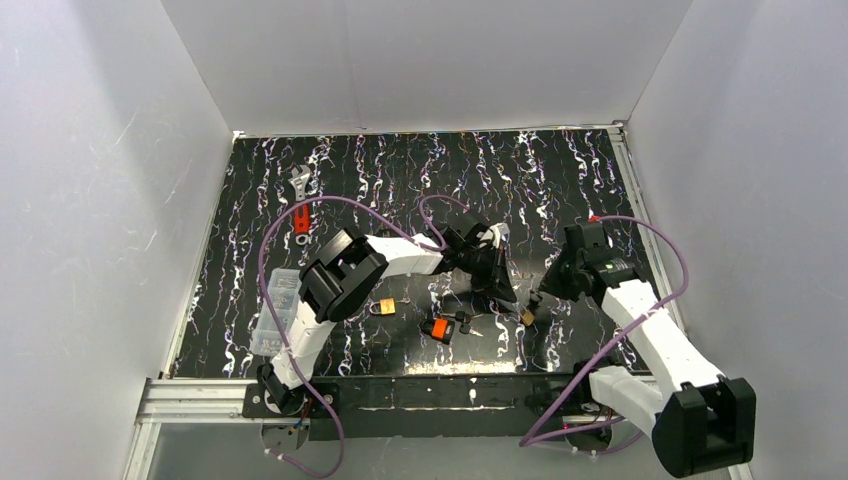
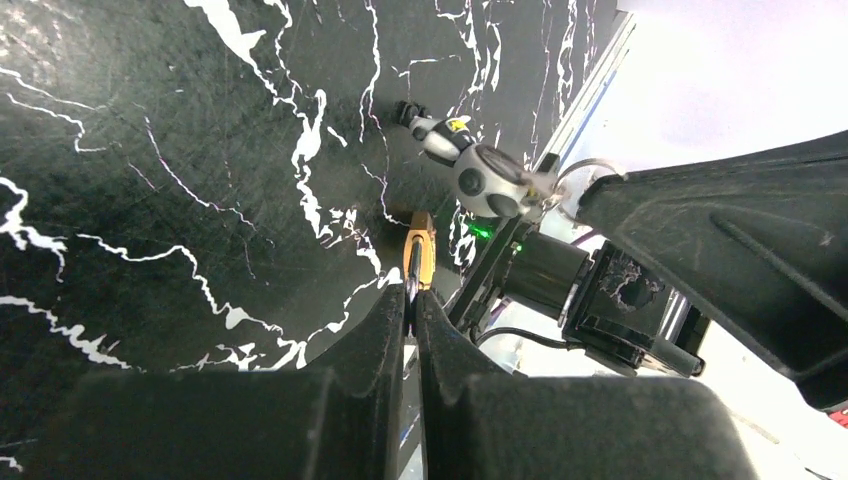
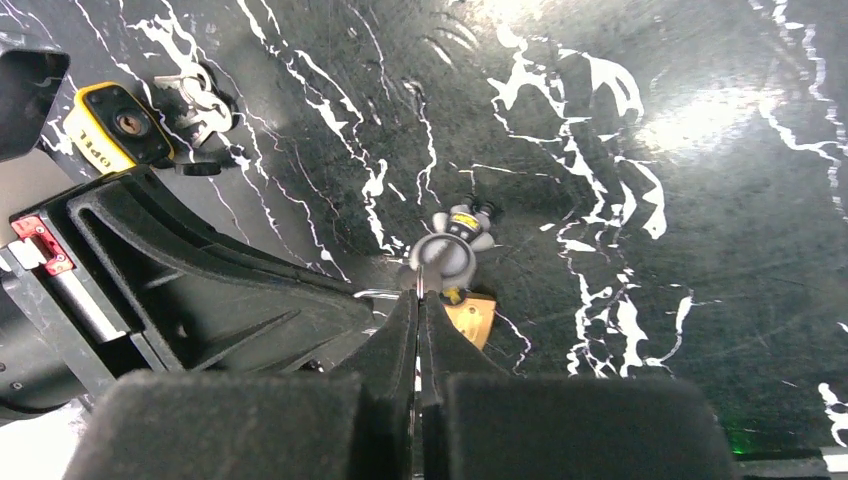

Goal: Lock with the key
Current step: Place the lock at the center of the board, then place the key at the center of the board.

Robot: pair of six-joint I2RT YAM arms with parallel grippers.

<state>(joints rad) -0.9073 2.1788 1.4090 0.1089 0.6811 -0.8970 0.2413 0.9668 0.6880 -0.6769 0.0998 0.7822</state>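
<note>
1. Left gripper (image 2: 412,305): fingers pressed together, pinching the padlock (image 2: 419,250) right at the tips.
2. Right gripper (image 3: 419,305): also clamped, nipping the key (image 3: 446,260), which sits just past its tips beside the padlock.

- right gripper (image 3: 418,300), bottom centre: fingers pinched tight on a round grey-headed key (image 3: 446,258)
- small brass padlock (image 3: 472,316) touching the key, just right of the fingertips
- black left gripper (image 3: 365,300) coming in from the left, tip by the padlock
- yellow-edged black padlock (image 3: 112,125) with silver keys (image 3: 195,92), upper left
- black white-veined tabletop (image 3: 650,300)
</note>
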